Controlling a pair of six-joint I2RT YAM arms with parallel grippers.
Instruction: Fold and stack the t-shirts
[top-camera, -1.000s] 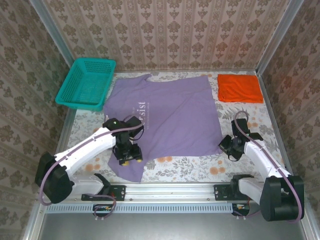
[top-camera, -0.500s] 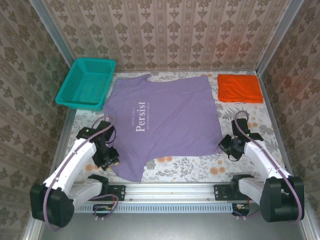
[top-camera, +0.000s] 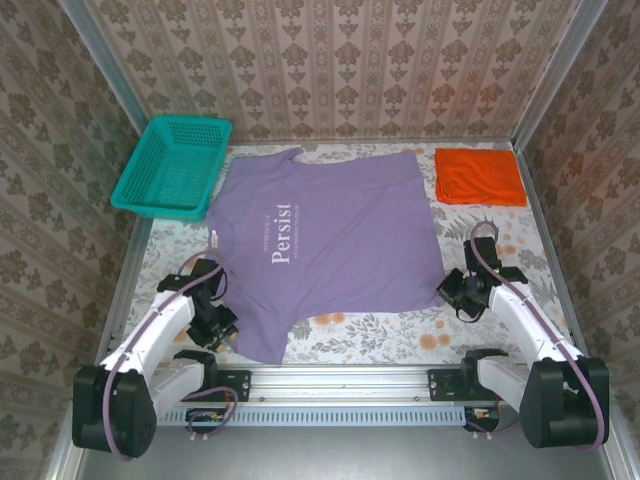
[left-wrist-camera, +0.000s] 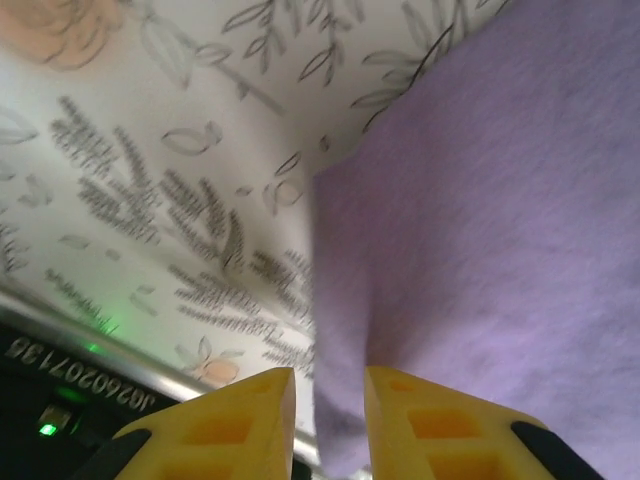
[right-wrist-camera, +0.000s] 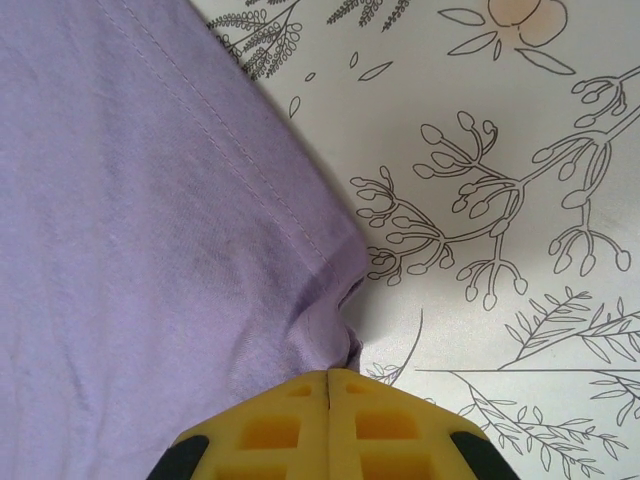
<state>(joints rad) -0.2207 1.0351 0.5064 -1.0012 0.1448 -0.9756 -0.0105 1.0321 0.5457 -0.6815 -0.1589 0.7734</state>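
The purple tee (top-camera: 340, 230) lies spread flat in the middle of the surface (top-camera: 380, 335), with its white lettering facing up. Its far-left flap reaches just beside the teal basket (top-camera: 150, 205), which sits at the far-left corner. The orange tee (top-camera: 479, 177) is a folded rectangle at the far-right corner. It lies near the purple one but apart from it.

The left hand (top-camera: 220, 328) is down at the near-left flap of the purple tee. In the left wrist view, its yellow fingers (left-wrist-camera: 240, 420) stand close together with a narrow gap between them. The edge of the purple cloth (left-wrist-camera: 500, 200) runs down into that gap over the flowered surface (left-wrist-camera: 150, 200). I cannot tell whether the fingers actually pinch it.

The right hand (top-camera: 448, 291) is at the near-right corner of the purple tee. In the right wrist view, its fingers (right-wrist-camera: 280, 430) are pressed together with no gap. The puckered corner of the cloth (right-wrist-camera: 130, 250) runs right into their tips, pinched there. The hem seam slants away toward the upper left, and bare surface (right-wrist-camera: 500, 200) lies to the right.
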